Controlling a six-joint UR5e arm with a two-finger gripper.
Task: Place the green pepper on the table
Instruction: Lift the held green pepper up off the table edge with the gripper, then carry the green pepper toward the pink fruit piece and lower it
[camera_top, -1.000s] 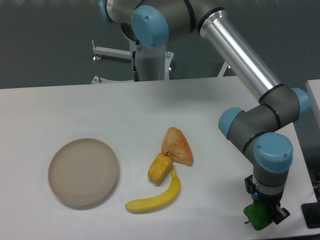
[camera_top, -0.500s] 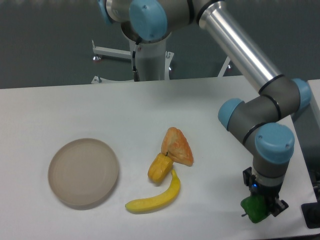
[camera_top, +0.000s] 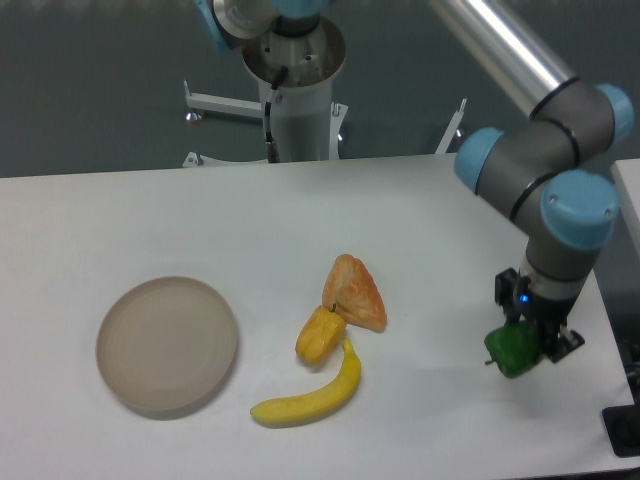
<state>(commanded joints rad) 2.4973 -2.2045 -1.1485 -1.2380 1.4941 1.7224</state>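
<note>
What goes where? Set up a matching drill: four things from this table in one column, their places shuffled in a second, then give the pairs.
Things:
1. green pepper
2. round beige plate
3. banana
4. yellow-orange pepper

Places:
A. left part of the table
B. in the gripper at the right
C. between the banana and the orange wedge-shaped item
D. nearest the front edge, curving below the small pepper

Pairs: 1-B, 2-A, 3-D, 4-C
</note>
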